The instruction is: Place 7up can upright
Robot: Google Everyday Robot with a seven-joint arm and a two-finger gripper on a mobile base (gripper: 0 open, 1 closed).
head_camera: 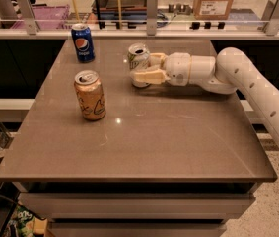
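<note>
- Bare tabletop across the near half; nothing here to get in the way of a retreat.
- Orange-gold can upright at the near left, well apart from the work; no reason to swing that way.
- Arm reaching in from the right, low over the tabletop, ending in the gripper in the middle of the far half.
- Fingers opening around the 7up can, one across its near side and the other behind it, low on the body.
- 7up can upright, silver top facing up, base seemingly on the tabletop though partly hidden by the near finger; judged all but placed.
- Before drawing back, check for a flat-seated base rather than one tipped on its rim.
- Keep spreading the fingers slowly and evenly, to avoid dragging the light can sideways.
- Draw straight back to the right along the arm's own line, with no lift or twist until clear of the can.
- Pepsi can upright farther back on the left, apart from the 7up can; safe given a retreat to the right.
</note>
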